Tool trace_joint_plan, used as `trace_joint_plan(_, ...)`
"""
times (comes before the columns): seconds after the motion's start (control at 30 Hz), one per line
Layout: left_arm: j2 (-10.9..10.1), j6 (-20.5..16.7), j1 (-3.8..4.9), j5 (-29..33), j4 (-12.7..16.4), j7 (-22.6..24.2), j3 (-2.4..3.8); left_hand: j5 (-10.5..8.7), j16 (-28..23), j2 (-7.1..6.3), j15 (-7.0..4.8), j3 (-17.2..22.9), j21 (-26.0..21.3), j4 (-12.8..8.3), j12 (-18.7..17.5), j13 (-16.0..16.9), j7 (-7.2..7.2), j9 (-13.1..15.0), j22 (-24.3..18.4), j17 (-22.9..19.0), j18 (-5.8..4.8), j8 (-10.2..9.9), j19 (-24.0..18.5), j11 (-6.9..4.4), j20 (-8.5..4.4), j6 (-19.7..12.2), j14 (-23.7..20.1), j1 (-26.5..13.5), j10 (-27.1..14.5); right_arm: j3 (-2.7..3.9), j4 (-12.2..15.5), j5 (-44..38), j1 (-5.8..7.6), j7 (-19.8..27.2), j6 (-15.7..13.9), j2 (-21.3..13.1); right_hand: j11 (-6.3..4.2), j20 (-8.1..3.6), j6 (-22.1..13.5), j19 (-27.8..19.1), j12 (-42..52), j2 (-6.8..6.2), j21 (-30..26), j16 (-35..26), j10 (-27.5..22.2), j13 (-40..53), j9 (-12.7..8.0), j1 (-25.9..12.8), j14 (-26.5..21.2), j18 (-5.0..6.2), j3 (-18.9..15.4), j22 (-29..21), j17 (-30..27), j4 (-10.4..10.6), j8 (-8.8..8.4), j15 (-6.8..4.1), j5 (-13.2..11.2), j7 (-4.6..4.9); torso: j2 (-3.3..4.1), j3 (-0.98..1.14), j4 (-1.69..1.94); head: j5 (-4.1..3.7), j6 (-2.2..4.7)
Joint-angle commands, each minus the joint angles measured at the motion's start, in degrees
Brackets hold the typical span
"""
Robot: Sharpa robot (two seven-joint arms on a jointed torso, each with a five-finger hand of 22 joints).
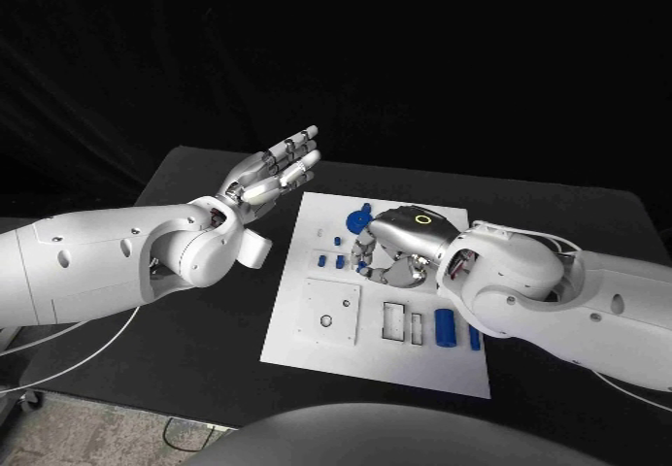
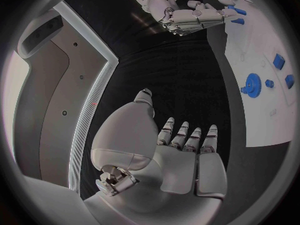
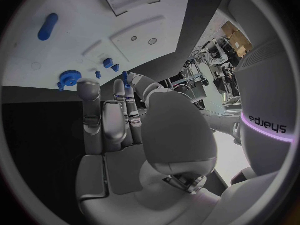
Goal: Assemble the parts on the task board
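Reaching over the middle of the white task board [image 1: 329, 345], the right hand [image 1: 396, 254] hangs well above the plate with its fingers bent down toward the surface; whether they grip anything cannot be told from the pictures. A blue gear [image 1: 358, 218] lies beyond that hand, on the board well below it, and several small blue parts [image 1: 329, 260] sit below its fingertips on the side toward the left arm. A blue cylinder [image 1: 446, 328] and a thinner blue pin [image 1: 475, 338] lie on the board nearer the robot, beneath the right forearm. Off the board, the left hand [image 1: 275, 167] is raised above the black table [image 1: 183, 320] beside the plate's far corner, palm open, fingers straight and slightly spread, holding nothing. From the left wrist, the gear [image 2: 252, 83] and small blue pieces rest on the board well apart from the outstretched fingers [image 2: 187, 135].
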Motion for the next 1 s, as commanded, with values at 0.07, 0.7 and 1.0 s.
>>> trace_joint_plan(0.07, 0.06, 0.86, 0.02, -0.32, 0.11, 0.41, 0.01, 0.32, 0.13, 0.47, 0.19, -0.75, -0.08, 0.0, 0.23, 0.08, 0.33, 0.05, -1.47, 0.06, 0.47, -0.03, -0.3, 0.44, 0.06, 0.13, -0.07, 0.24, -0.09, 0.01, -2.09, -2.44, -1.34, 0.36, 0.64, 2.41, -0.01, -0.04, -0.06, 0.25, -0.39, -0.01, -0.01, -0.09, 0.49, -0.06, 0.09, 0.78, 0.32, 0.29, -0.21, 4.18, 0.04, -0.14, -0.24, -0.15, 0.45, -0.04, 0.05, -0.05, 0.07, 0.17, 0.0)
trace_joint_plan(0.7, 0.55, 1.27, -0.03, -0.32, -0.44, 0.42, -0.02, 0.34, 0.14, 1.08, 0.29, -1.13, -0.21, -0.01, 0.19, 0.06, 0.55, 0.03, -1.92, 0.06, 0.22, -0.05, -0.5, 0.61, 0.03, 0.03, -0.05, 0.35, -0.13, 0.02, -7.72, -5.28, -5.91, 1.32, 0.08, 7.54, -0.04, -0.07, 0.0, 0.14, -0.56, -0.19, -0.25, -0.14, 0.85, -0.25, -0.01, 1.06, 0.29, 0.33, -0.26, 4.14, -0.03, -0.36, -0.43, -0.17, 0.84, 0.01, -0.04, -0.01, -0.01, 1.66, 0.0)
trace_joint_plan(1.0, 0.63, 1.38, -0.04, -0.32, -0.48, 0.38, -0.05, 0.34, 0.17, 1.23, 0.33, -1.18, -0.2, -0.01, 0.21, 0.07, 0.63, 0.03, -1.86, 0.08, 0.22, -0.05, -0.48, 0.66, 0.04, 0.06, 0.01, 0.38, -0.14, 0.02, -7.38, -5.57, -6.56, 1.02, 0.75, 7.19, -0.05, -0.09, -0.14, 0.04, -0.6, -0.28, -0.48, -0.31, 1.1, -0.32, -0.11, 1.21, 0.2, 0.37, -0.3, 4.09, -0.24, -0.49, -0.64, -0.2, 0.96, 0.06, -0.08, 0.05, -0.15, 2.13, 0.0)
